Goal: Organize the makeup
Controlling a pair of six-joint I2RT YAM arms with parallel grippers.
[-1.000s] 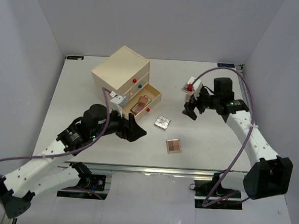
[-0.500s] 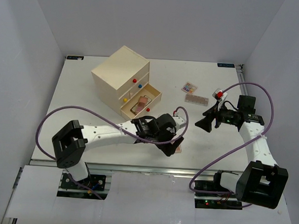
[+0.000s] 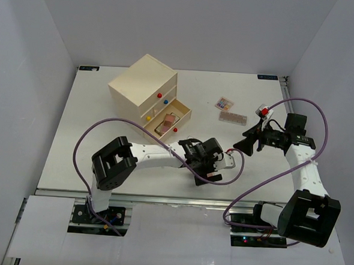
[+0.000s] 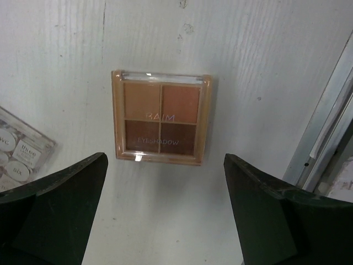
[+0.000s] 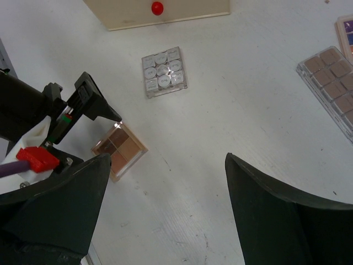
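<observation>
The left gripper [image 4: 164,165] hangs spread and empty over the brown 4-pan palette [image 4: 161,117], which lies flat on the table [image 3: 103,152] near its front edge, at 5 o'clock from the chest [image 3: 145,88]; the right gripper [image 5: 167,157] hovers spread and empty too. The likely trouble is the tight fit; the jaws barely clear the thin case, so a small offset could land a finger on the lid or skid it toward the rail [image 4: 325,143]. The top view hides this palette under the gripper, the left wrist view shows it centred; the right wrist view shows the silver 9-pan palette [image 5: 163,70] whole, clipped at 8 o'clock in the left wrist view.
</observation>
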